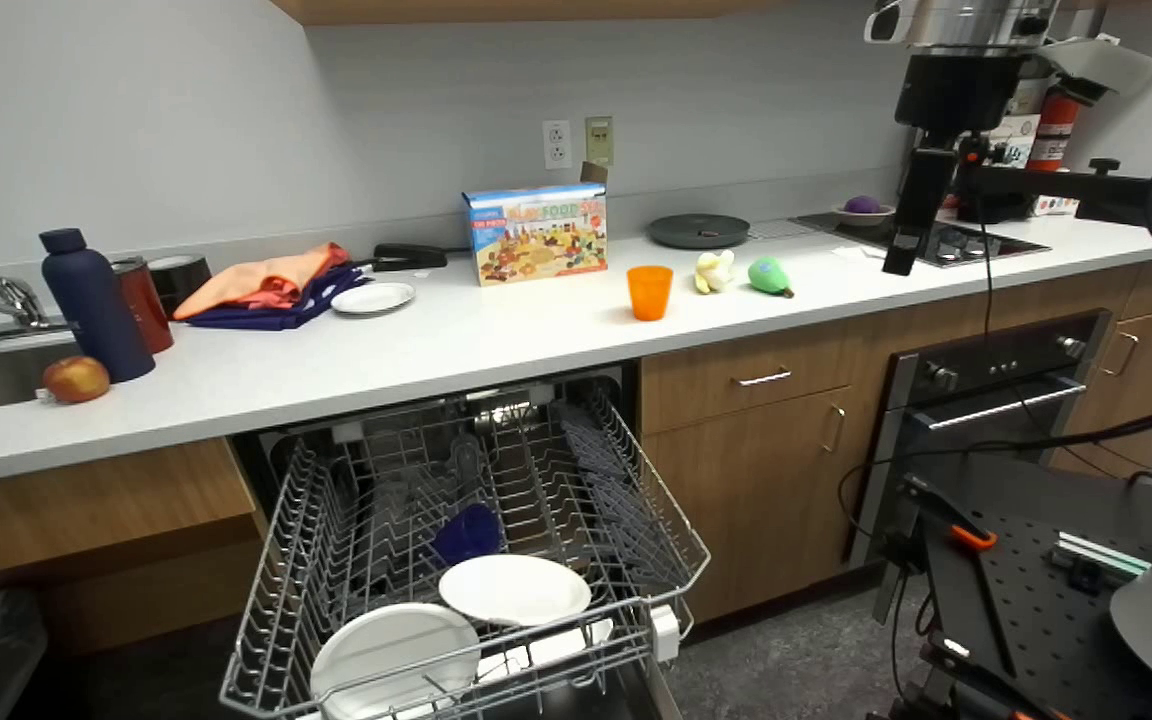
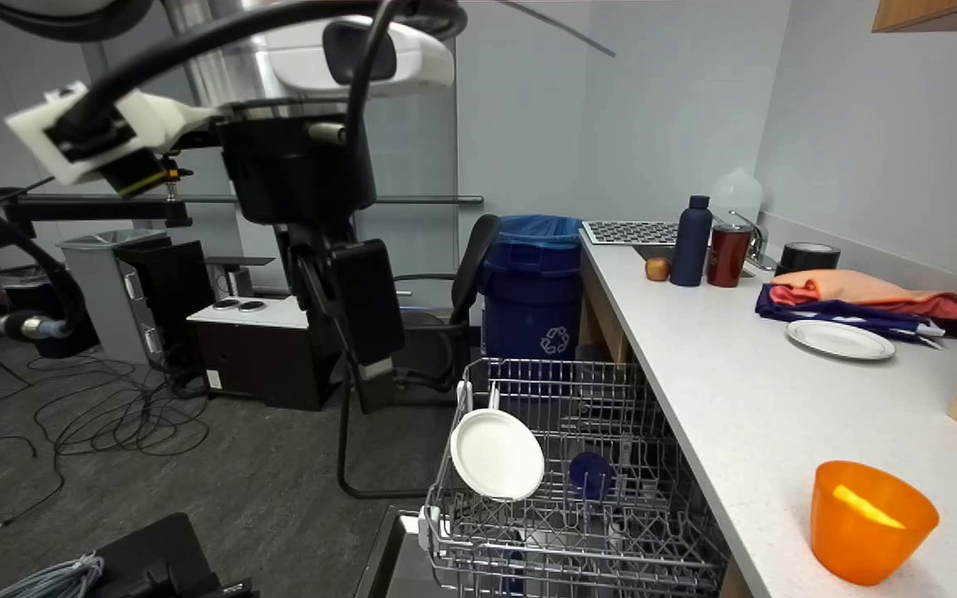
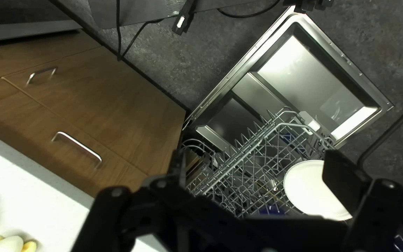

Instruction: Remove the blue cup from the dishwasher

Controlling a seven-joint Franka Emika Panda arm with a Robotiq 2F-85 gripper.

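The blue cup (image 1: 468, 535) lies in the wire upper rack of the pulled-out dishwasher (image 1: 704, 552), behind the white plates. It also shows in an exterior view (image 2: 591, 475). In the wrist view only a small part of the blue cup (image 3: 272, 210) shows; the gripper body hides the rest. My gripper (image 3: 260, 170) is open and empty, its two fingers wide apart. In an exterior view the gripper (image 1: 904, 250) hangs high, pointing down, well apart from the cup. It also shows large in an exterior view (image 2: 370, 365).
White plates (image 1: 516, 590) stand at the rack's front. The counter (image 1: 536, 330) edge overhangs the rack's back. An orange cup (image 1: 650, 293), a toy food box (image 1: 541, 235) and a dark blue bottle (image 1: 96, 305) stand on the counter. The dishwasher door (image 3: 313, 80) is open.
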